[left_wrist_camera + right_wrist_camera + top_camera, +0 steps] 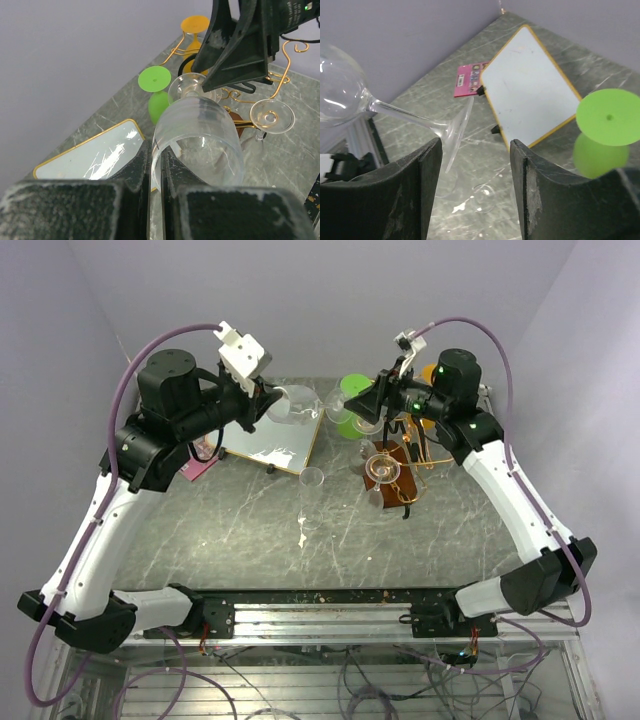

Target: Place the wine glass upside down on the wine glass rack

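One held wine glass (200, 135), one rack (402, 453)

You see a gold-framed white board (270, 440) on the marble table (250, 540), a pink card (197, 469) at its left, an upturned green goblet (351, 406) at its right, and a small clear cup (311, 478) nearby.

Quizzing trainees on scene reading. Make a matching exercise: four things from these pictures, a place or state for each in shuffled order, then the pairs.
Things:
1. wine glass
2. green glass
3. board
4. card

Places or states:
a. lies flat by the board's corner
b. pinched at the rim by the left end effector
c. stands foot up
d. gold-framed

Pairs: 1-b, 2-c, 3-d, 4-a
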Available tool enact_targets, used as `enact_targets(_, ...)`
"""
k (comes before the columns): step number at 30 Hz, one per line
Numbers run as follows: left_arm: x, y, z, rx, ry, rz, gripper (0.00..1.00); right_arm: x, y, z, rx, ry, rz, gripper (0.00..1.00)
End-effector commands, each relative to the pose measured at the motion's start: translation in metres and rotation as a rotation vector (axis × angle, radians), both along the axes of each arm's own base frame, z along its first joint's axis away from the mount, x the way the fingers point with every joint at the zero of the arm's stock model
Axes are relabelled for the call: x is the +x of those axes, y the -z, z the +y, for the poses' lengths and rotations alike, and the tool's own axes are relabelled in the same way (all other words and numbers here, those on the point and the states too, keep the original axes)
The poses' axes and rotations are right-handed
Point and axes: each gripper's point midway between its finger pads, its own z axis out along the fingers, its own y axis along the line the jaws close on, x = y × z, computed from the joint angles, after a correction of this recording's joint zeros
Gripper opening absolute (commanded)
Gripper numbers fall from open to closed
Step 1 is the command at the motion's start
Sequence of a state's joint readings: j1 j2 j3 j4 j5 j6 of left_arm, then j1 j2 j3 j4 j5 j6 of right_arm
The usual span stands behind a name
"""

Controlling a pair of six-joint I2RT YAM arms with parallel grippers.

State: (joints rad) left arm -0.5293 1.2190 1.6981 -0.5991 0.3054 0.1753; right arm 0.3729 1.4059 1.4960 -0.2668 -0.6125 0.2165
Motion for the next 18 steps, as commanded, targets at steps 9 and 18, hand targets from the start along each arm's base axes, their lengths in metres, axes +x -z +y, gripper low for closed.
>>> enact_targets(9, 0.001, -0.030, -0.008, -0.055, 0.031, -0.093, 0.07, -0.008, 0.003, 0.023, 0.126, -0.137, 0.118, 0.22)
enact_targets(18, -0.002, -0.018, -0.011, -0.030, 0.065, -0.079, 0.17, 0.010, 0.000, 0.011, 0.085, -0.082, 0.070, 0.00)
